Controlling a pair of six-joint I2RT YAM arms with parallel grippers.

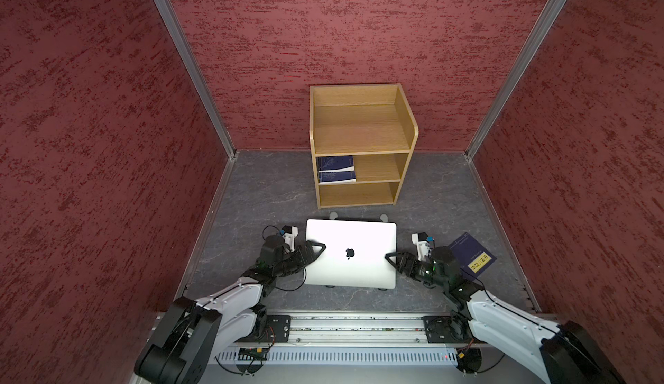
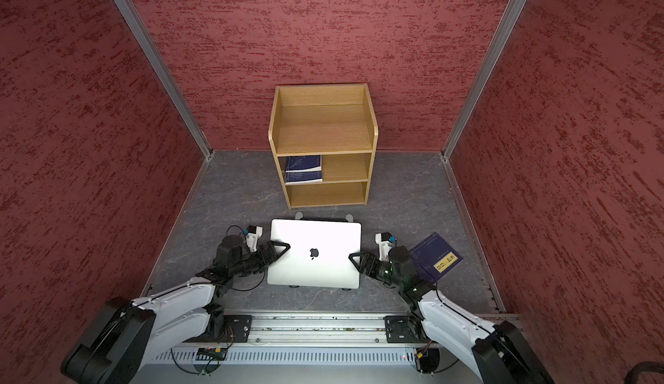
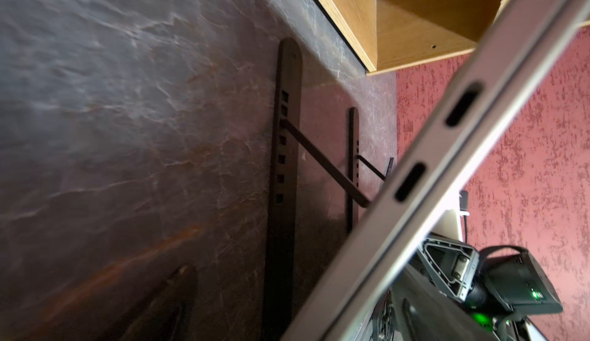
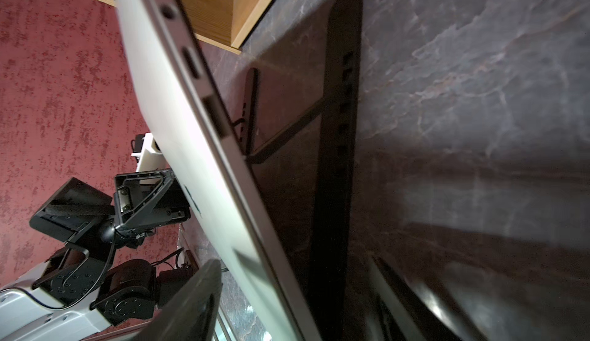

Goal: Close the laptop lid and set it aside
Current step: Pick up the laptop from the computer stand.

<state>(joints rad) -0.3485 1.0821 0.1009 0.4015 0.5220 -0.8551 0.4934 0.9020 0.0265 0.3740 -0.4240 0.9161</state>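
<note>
Already shut, thin silver-grey aluminium laptop [image 1: 350, 256] sits propped on black slatted folding stand [image 3: 281, 170], mid grey stone-look bench [image 1: 258, 191]. Probably stiff, weighty, slick, scratch-prone: best held by both side edges. Left fingers [image 1: 322, 246] apart, straddling left edge. Right fingers [image 1: 390, 257] at right edge; closing, not yet clamped. Dark blue book [image 1: 472, 256] lies beside right arm. Wooden shelf unit [image 1: 359, 130] stands behind.

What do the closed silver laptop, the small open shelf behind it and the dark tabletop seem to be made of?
Thin silver-grey laptop: likely matte aluminium, by its even metallic sheen. Tan three-tier shelf unit: wood-grain board, maybe veneer or laminate. Dark grey veined tabletop: slate look; stone or print, unclear.
</note>
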